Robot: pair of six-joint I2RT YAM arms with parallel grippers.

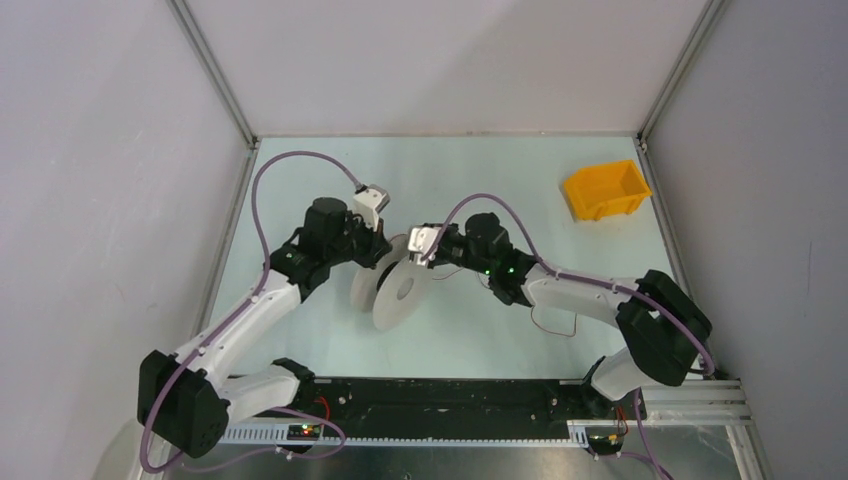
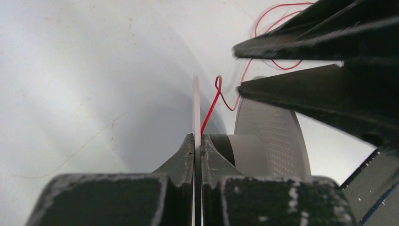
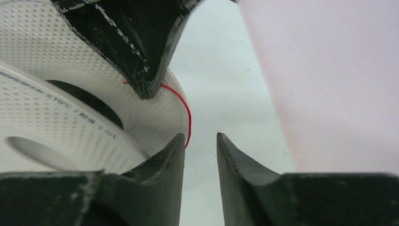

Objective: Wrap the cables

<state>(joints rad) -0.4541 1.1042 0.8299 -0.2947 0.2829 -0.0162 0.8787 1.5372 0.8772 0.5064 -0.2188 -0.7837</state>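
Your left hand (image 2: 197, 139) is clamped on one flange of the spool (image 1: 388, 312); your right hand (image 3: 200, 136) stands apart beside the other flange, the thin red cable (image 2: 212, 103) dropping between the flanges

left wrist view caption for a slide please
Left gripper clamps the spool's rim edge-on, red wire trailing out beside it.

Both arms bend inward at the elbow so their wrists nearly meet, the left arm (image 1: 250, 310) ending in the left pincer (image 2: 197, 141) clamped flat on a thin flange of the spool (image 2: 273, 136), the right arm (image 1: 585, 290) carrying the right pincer (image 3: 200, 139) with fingers narrowly parted.
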